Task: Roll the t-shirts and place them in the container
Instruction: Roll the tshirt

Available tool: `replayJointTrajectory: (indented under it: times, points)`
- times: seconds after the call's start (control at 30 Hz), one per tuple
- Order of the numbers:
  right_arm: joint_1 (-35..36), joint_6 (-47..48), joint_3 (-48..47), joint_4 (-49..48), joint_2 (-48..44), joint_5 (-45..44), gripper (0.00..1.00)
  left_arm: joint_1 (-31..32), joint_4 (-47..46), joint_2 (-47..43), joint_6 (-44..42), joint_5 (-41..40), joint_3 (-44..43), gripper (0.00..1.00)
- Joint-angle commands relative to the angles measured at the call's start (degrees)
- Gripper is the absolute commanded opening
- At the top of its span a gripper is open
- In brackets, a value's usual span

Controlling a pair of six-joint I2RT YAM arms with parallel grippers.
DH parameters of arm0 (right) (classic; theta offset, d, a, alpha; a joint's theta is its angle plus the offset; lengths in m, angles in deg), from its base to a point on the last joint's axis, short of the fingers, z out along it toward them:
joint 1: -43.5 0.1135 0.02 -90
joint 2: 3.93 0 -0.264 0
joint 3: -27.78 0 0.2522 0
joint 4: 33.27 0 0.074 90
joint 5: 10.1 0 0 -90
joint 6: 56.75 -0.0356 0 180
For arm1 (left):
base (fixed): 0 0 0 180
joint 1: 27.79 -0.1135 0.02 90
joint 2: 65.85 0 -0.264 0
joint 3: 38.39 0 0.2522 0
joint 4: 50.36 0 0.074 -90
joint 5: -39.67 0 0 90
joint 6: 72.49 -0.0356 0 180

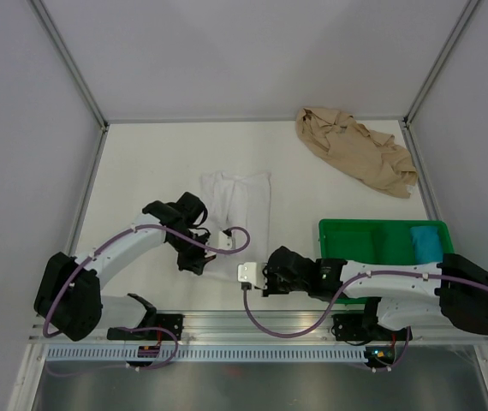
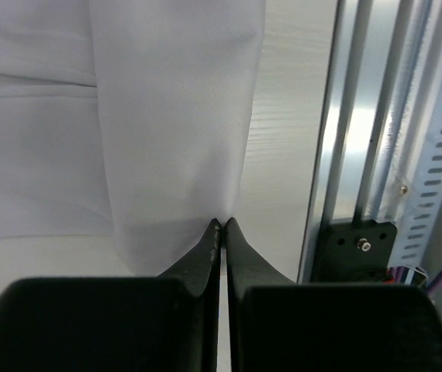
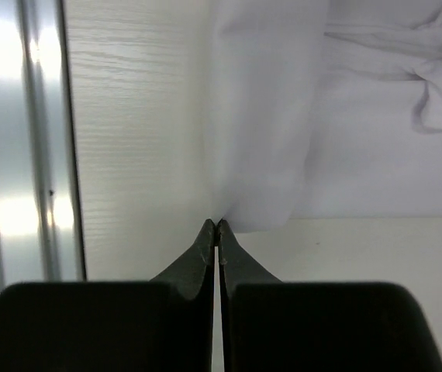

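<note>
A white t-shirt (image 1: 237, 199) lies on the desk (image 1: 158, 163), and the left arm (image 1: 121, 248) and right arm (image 1: 398, 288) reach its near end. A tan t-shirt (image 1: 355, 152) sits bunched in the far right corner, behind a green tray (image 1: 362, 241).

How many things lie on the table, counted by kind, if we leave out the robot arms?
T-shirts: 2, the white t-shirt and the tan t-shirt
Trays: 1, the green tray
Other: 1, a teal item inside the tray, kind unclear
Total: 4
</note>
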Motion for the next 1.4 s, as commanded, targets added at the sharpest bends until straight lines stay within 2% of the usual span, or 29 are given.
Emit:
replayJointTrajectory:
  times: [0.0, 0.2, 0.33, 0.57, 0.73, 0.87, 1.0, 1.1, 1.2, 1.23, 1.27, 1.3, 1.37]
  points:
    - [-1.41, -1.33, -2.86, 6.12, -3.43, 12.59, 0.0, -0.2, 9.08, -1.68, -5.85, 5.54, -1.66, 0.02]
    - [-9.67, -4.66, -2.69, 5.78, -6.77, 22.45, 0.0, -2.73, 9.7, -0.01, -9.18, 8.26, -1.91, 0.02]
    - [-15.03, -8.62, -2.78, 4.47, -5.99, 26.06, 0.0, -5.82, 10.23, 5.42, -10.77, 9.93, -3.76, 0.02]
    - [-22.85, -17.67, -4.8, 0.33, 4.37, 33.18, 0.0, -9.86, 10.23, 12.2, -12.7, 12.4, -6.92, 0.02]
    - [-29.44, -22.07, -5.33, -2.39, 7.98, 34.5, 0.0, -10.83, 9.35, 16.24, -12.45, 12.14, -8.68, 0.02]
    - [-32.09, -24.0, -6.12, -4.84, 11.76, 33.89, 0.0, -11.09, 7.86, 20.02, -11.3, 12.31, -10.79, 0.02]
    - [-32.97, -28.04, -4.72, -10.38, 12.91, 33.98, 0.07, -11.71, 6.98, 23.98, -10.69, 11.87, -11.76, 0.02]
    - [-34.64, -31.03, -3.66, -12.58, 12.91, 32.93, 0.17, -12.24, 6.54, 25.65, -10.42, 11.61, -12.29, 0.02]
    - [-35.17, -31.91, -2.61, -13.99, 10.37, 32.04, 0.35, -12.24, 6.62, 26.18, -9.45, 12.66, -13.34, 0.02]
    - [-35.17, -32.26, -1.99, -15.04, 9.32, 32.39, 0.45, -12.24, 6.54, 26.1, -9.19, 13.27, -13.78, 0.02]
    - [-35.17, -32.7, -0.25, -18.01, 7.3, 34.66, 0.6, -12.24, 6.53, 25.83, -9.19, 13.54, -13.87, 0.02]
    - [-35.17, -32.97, 0.64, -19.52, 6.5, 35.81, 0.97, -12.24, 6.62, 25.75, -9.02, 13.8, -13.96, 0.02]
    - [-35.08, -34.11, 2.66, -22.85, 5.62, 36.79, 0.98, -12.24, 6.45, 25.39, -9.01, 13.8, -13.96, 0.02]
